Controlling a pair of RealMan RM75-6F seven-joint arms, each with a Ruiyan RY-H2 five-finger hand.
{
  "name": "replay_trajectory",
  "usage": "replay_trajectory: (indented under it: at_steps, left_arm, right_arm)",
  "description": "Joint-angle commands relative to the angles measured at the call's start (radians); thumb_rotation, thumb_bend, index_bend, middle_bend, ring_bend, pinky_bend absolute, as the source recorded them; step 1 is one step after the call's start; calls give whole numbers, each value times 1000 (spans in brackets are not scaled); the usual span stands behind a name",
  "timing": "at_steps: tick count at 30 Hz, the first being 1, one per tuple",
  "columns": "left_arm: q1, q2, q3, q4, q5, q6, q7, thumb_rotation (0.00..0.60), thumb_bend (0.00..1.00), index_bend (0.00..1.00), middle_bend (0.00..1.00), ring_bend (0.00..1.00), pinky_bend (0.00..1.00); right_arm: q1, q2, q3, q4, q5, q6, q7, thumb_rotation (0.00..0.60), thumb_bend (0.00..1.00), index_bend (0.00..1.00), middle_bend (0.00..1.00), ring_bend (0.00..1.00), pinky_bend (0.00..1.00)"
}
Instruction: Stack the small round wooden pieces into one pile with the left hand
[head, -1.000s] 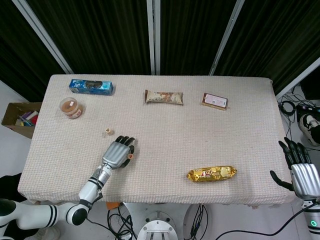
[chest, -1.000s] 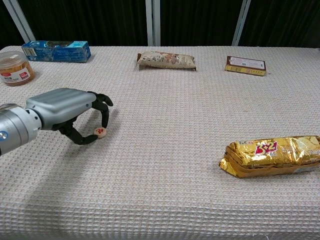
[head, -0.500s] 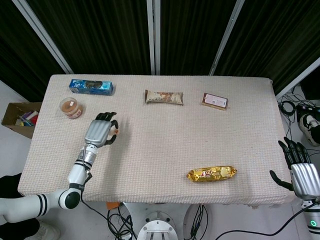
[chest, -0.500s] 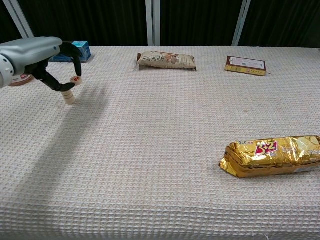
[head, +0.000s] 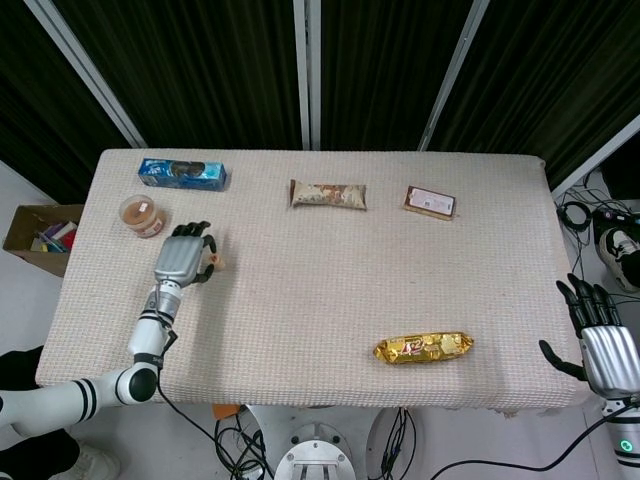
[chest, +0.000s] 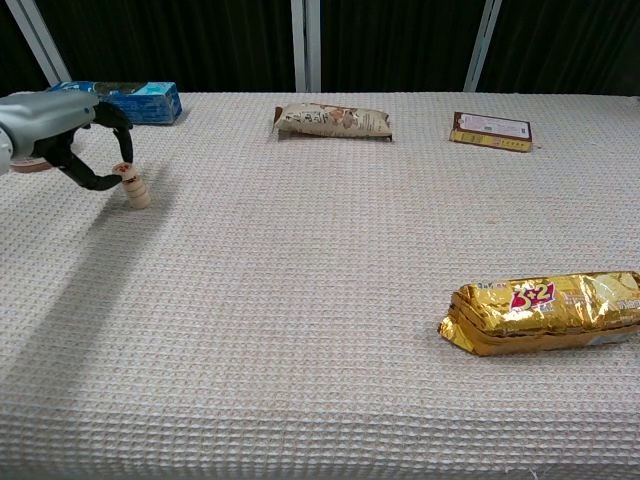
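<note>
My left hand (head: 180, 260) (chest: 62, 128) hovers at the table's left side, its fingers curled. Between thumb and a fingertip it pinches a small round wooden piece (chest: 124, 170) with a red mark. That piece sits on top of, or just touching, the small pile of wooden pieces (chest: 139, 193) (head: 219, 264), a little off to the pile's left. My right hand (head: 602, 345) hangs beyond the table's right front corner with fingers apart and holds nothing; the chest view does not show it.
A blue box (head: 182, 173) (chest: 120, 100) and a round jar (head: 143, 215) lie behind the left hand. A snack bar (head: 328, 194), a brown packet (head: 430, 201) and a gold packet (head: 423, 347) (chest: 545, 310) lie further right. A cardboard box (head: 40, 235) stands on the floor at left.
My left hand carried the red-marked piece from the front left up to the pile near the jar, then lowered it onto the pile's top. The right hand has not moved.
</note>
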Motion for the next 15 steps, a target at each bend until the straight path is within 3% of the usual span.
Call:
replay_trajectory:
  at_steps: [1,15]
  left_arm:
    - [-3,-2,3,5,-6,-6,0,600,407,461,121,103,144]
    - [-17,-9,7,21,-30,-9,12,600,405,449,121,103,144]
  right_arm:
    - [0,-1,0,0,0,0,-1,600,229,0,0,0,0]
    - [-1,-1,1,3,5,-2,2,600,229,0,0,0,0]
